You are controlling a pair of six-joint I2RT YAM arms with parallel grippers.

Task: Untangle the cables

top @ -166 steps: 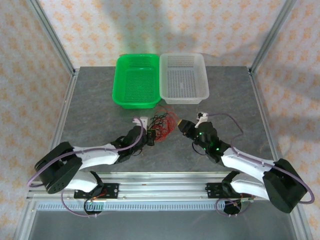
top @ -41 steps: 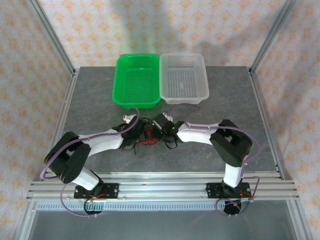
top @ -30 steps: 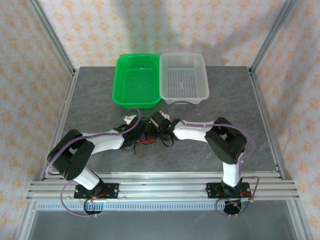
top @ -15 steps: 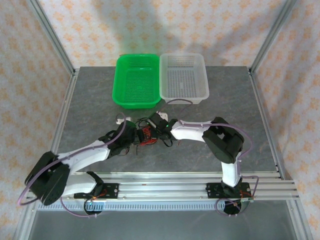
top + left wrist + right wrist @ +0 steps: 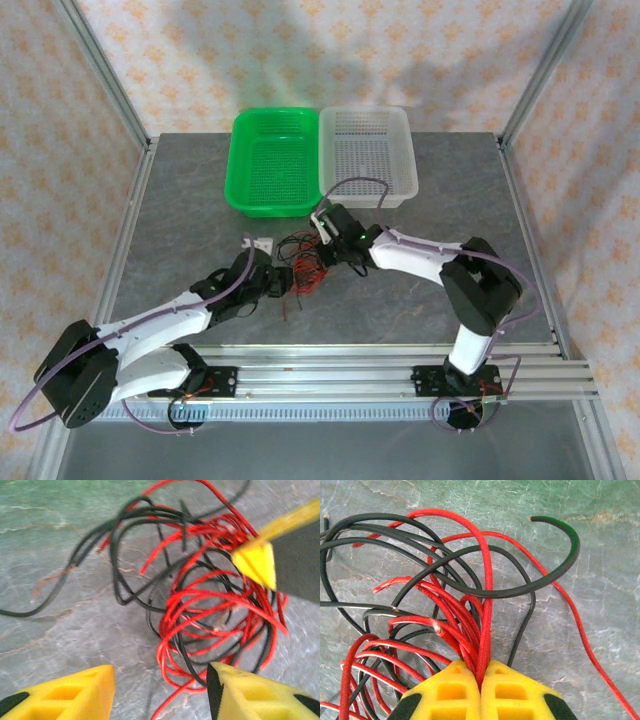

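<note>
Right tool (image 5: 481, 677) pinched tight on red strands of cables (image 5: 487, 595); left tool (image 5: 160, 675) parted, gripping nothing

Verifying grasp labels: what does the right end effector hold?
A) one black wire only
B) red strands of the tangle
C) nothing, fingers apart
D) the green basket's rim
B: in the right wrist view the right end effector is shut, with red strands of the cables pinched between its yellow fingers.
</note>
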